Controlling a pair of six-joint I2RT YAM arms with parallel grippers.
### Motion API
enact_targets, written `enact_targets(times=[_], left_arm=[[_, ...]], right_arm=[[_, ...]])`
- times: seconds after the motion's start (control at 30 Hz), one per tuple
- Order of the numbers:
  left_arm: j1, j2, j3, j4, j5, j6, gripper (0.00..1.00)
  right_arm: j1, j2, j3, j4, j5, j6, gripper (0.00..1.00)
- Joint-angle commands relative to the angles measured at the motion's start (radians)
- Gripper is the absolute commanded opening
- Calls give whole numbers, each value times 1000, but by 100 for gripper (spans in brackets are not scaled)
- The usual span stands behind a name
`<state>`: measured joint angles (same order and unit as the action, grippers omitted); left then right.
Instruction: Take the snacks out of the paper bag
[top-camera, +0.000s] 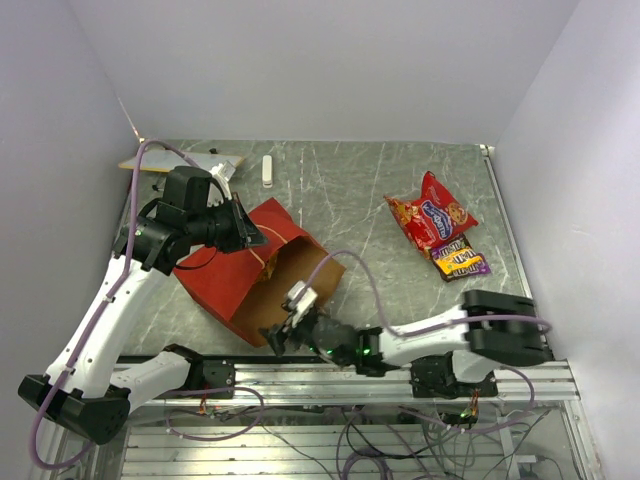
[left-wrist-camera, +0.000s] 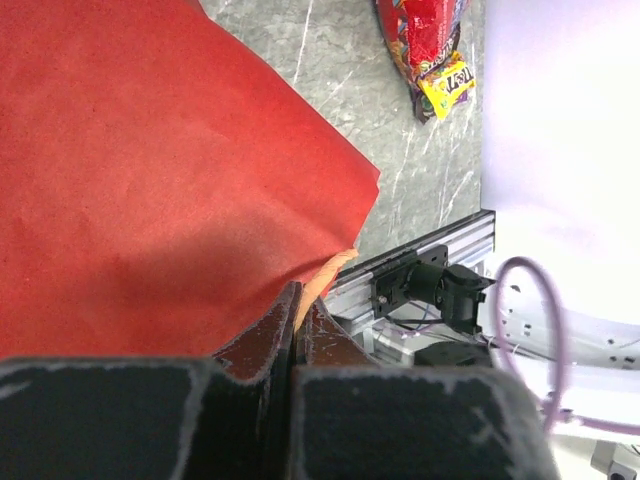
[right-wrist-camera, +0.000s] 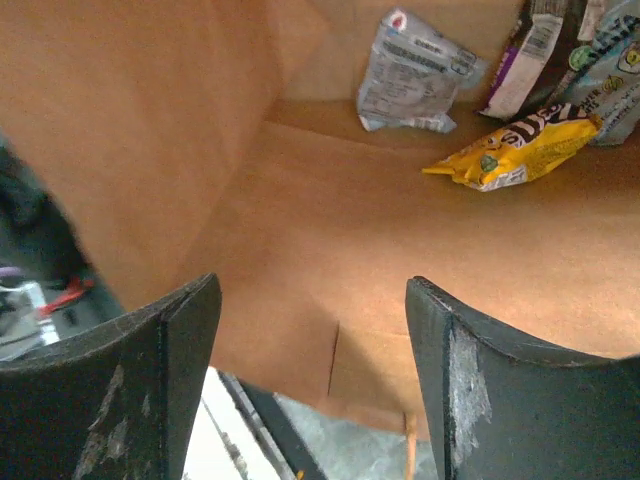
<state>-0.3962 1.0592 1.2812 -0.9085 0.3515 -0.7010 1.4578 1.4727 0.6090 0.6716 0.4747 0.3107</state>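
From above, the paper bag (top-camera: 235, 275) lies on its side on the table (top-camera: 350, 190), with its red wall up and its brown mouth facing the near right. The left arm rises from its base at the near left and bends at the elbow. The left gripper (top-camera: 245, 232) sits over the bag's red wall. The right arm stretches low along the near rail, with the right gripper (top-camera: 283, 330) at the bag's mouth. Well apart on the right lie a red chip bag (top-camera: 432, 212) and, just beside it, a yellow-and-purple packet (top-camera: 458, 260).

In the left wrist view, the fingers (left-wrist-camera: 250, 350) are pressed together, pinching the bag's paper handle (a tan strip of it shows just past them). The red wall (left-wrist-camera: 150, 150) fills most of the view.

The right wrist view looks into the kraft interior. The right gripper's fingers (right-wrist-camera: 465, 370) stand well apart with nothing between them. Deep inside lie a silver packet (right-wrist-camera: 415, 75), a yellow packet (right-wrist-camera: 515, 150) and a purple wrapper (right-wrist-camera: 520, 60), with more wrappers at the right edge.
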Motion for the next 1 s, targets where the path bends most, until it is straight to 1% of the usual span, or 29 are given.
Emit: enact_targets(times=[0.0, 0.1, 0.17, 0.23, 0.33, 0.43, 0.5, 0.57, 0.7, 0.77, 0.8, 0.83, 0.87, 0.9, 0.97], left_arm=[[5, -24, 4, 28, 33, -29, 7], [5, -37, -13, 57, 32, -42, 7], [6, -38, -17, 71, 51, -55, 7], [5, -39, -16, 75, 54, -61, 7], [5, -41, -1, 63, 46, -49, 7], [5, -45, 8, 52, 35, -42, 7], [5, -52, 0, 64, 33, -49, 7], [5, -55, -14, 80, 38, -62, 7], [5, -46, -29, 87, 57, -75, 7], [5, -44, -23, 86, 59, -75, 7], [5, -45, -21, 85, 57, -72, 7], [5, -47, -22, 83, 53, -69, 7], [5, -50, -27, 84, 50, -68, 7], [5, -55, -34, 88, 49, -69, 7], [5, -62, -51, 95, 53, -78, 7]], right_arm=[[32, 219, 119, 293, 308, -115, 76], [30, 318, 190, 270, 455, -49, 85], [19, 335, 205, 252, 476, -42, 88], [2, 333, 210, 192, 484, 20, 88], [-41, 325, 221, 69, 460, 137, 88], [-100, 347, 296, -153, 386, 275, 87], [-126, 383, 348, -242, 345, 308, 85], [-129, 417, 375, -234, 346, 286, 85], [-136, 470, 384, -106, 350, 218, 85], [-151, 499, 416, -139, 376, 258, 84], [-163, 511, 435, -178, 382, 294, 80], [-176, 520, 447, -204, 371, 324, 74], [-192, 530, 455, -221, 355, 349, 72], [-204, 541, 459, -228, 339, 363, 70], [-220, 557, 463, -222, 307, 353, 70]])
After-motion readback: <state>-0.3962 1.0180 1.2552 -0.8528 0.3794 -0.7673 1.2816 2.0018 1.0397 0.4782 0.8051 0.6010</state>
